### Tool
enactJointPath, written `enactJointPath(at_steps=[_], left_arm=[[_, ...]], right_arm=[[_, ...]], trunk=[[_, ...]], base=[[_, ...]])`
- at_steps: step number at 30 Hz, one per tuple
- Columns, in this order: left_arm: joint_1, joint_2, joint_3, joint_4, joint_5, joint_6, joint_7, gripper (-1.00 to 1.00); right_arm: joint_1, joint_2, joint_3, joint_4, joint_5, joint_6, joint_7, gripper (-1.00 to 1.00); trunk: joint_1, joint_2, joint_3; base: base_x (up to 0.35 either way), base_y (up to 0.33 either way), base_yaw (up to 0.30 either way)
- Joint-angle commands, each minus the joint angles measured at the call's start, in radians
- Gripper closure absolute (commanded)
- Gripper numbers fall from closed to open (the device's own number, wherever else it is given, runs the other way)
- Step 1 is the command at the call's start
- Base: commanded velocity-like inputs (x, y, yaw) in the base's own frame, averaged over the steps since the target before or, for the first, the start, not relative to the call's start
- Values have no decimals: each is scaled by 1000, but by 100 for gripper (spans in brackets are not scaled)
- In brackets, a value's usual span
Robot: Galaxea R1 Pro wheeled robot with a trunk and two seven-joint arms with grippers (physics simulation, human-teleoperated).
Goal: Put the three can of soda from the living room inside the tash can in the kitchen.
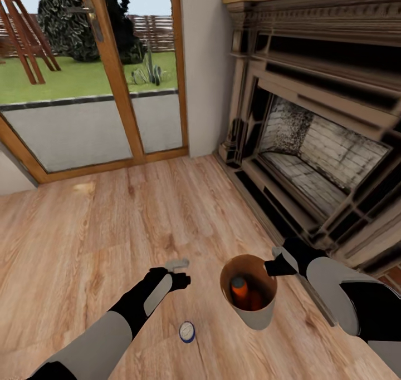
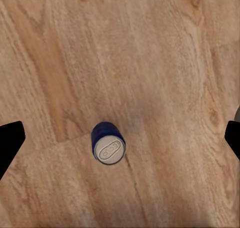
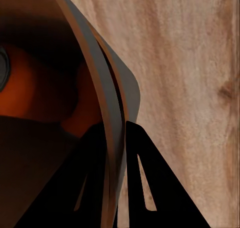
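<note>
Blue can [image 2: 108, 146] stands between the left gripper's [image 2: 120, 138] wide-spread fingers; right gripper [image 3: 116, 188] pinches the bin's rim [image 3: 117, 102], orange cans [image 1: 245, 294] inside.

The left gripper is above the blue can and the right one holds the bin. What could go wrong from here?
1. The open left gripper hovers off-centre over the upright blue can; descending, a finger could topple it.
2. The right gripper pinches only the trash can rim; lifted, it might tilt or slip, spilling the orange cans.
</note>
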Motion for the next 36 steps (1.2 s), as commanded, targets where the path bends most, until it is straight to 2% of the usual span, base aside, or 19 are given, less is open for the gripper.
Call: enactJointPath(at_steps=[1, 4, 9, 13, 23, 36], left_arm=[[0, 0, 0, 0, 0, 0, 0, -100], [0, 0, 0, 0, 0, -1, 0, -100], [0, 0, 0, 0, 0, -2, -1, -100], [0, 0, 0, 0, 1, -5, -1, -100], [0, -2, 0, -4, 1, -8, -2, -100], [0, -9, 0, -4, 1, -8, -2, -100]], right_arm=[[0, 0, -8, 0, -11, 1, 5, 100], [0, 1, -8, 0, -10, 1, 5, 100], [4, 2, -10, -1, 35, 0, 5, 100], [15, 2, -11, -5, 49, -1, 4, 100], [19, 2, -13, -7, 52, -2, 5, 100], [19, 3, -12, -6, 50, 0, 6, 100]], trunk=[[0, 0, -1], [0, 0, -5], [0, 0, -10], [0, 0, -11], [0, 0, -11], [0, 0, -12]], base=[[204, -234, 176], [207, -236, 176], [208, -236, 137], [209, -214, 37], [168, -168, 5], [21, -119, 8]])
